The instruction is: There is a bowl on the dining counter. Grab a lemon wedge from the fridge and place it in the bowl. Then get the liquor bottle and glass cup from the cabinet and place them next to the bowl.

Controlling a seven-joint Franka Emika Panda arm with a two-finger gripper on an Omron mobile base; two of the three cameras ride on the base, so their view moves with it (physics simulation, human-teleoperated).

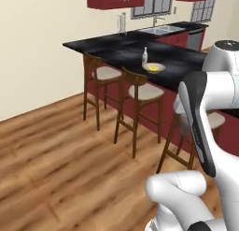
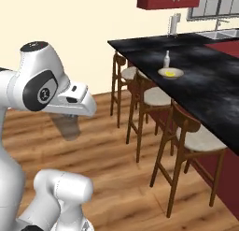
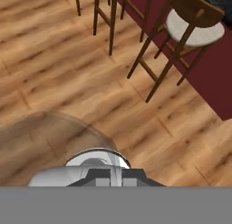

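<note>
Right base view: we are carrying a clear glass cup (image 2: 68, 125) toward the long black marbled dining counter (image 2: 210, 85), our two-finger gripper (image 2: 69, 117) closed tight on its rim.

We are judging the cup as light, rigid, slick and breakable, so a firm pinch on the rim, as we are holding it now, looks like the safest grip. It is showing as a see-through tumbler hanging below the hand over the wooden floor (image 2: 116, 178), its round rim gleaming in the hand view (image 3: 97, 162). On the counter the wide shallow cream bowl with a tan rim (image 2: 170, 73) is holding a small yellow lemon wedge (image 2: 171, 74), with the small pale liquor bottle (image 2: 166, 59) standing just beside it, well apart from us.
</note>
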